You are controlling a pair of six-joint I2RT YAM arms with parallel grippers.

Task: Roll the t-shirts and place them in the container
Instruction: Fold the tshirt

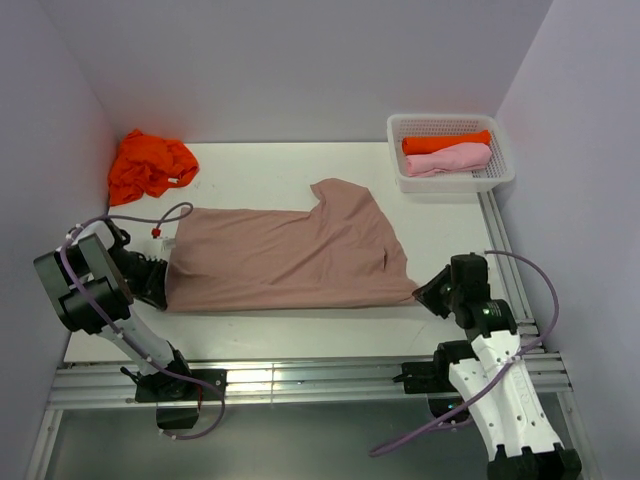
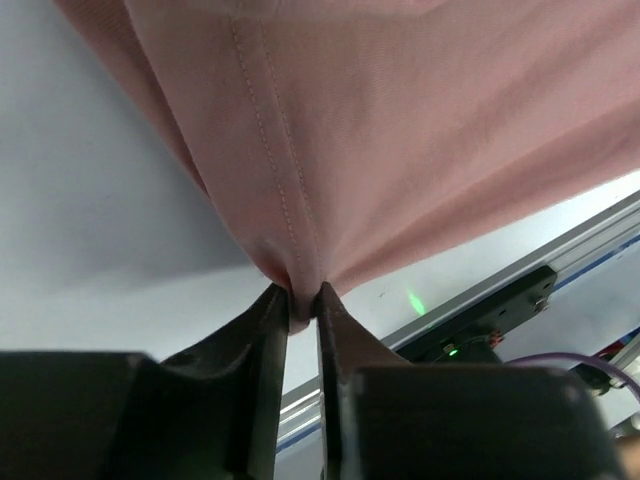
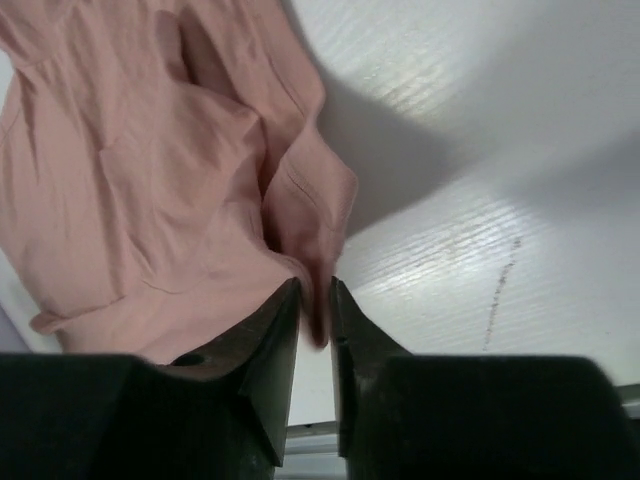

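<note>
Jaws of the left gripper (image 2: 302, 298) were closed on a bunched hem corner of the pinkish-brown t-shirt (image 1: 290, 260), the cloth drawn up into a peak where it entered them. The right gripper (image 3: 315, 305) likewise pinched a folded corner at the shirt's opposite end, with only a thin gap between its jaws. Both wrists sat low and close to the table (image 1: 260, 160), and the left arm (image 1: 95, 290) and right arm (image 1: 500, 365) reached in from the 2 near corners, so the shirt lay spread flat between them across the middle of the table, collar toward the right side. Being light, limp and thin, it would probably sag and crease wherever unsupported, and layers could slip over each other, so a grip on the doubled, stitched hem or a folded corner looked the safest hold. An orange t-shirt (image 1: 150, 165) lay crumpled at the far left corner, well apart. In the white basket (image 1: 398, 125) at the far right, 2 rolls lay side by side: an orange roll (image 1: 445, 143) and a light pink roll (image 1: 448, 160).
</note>
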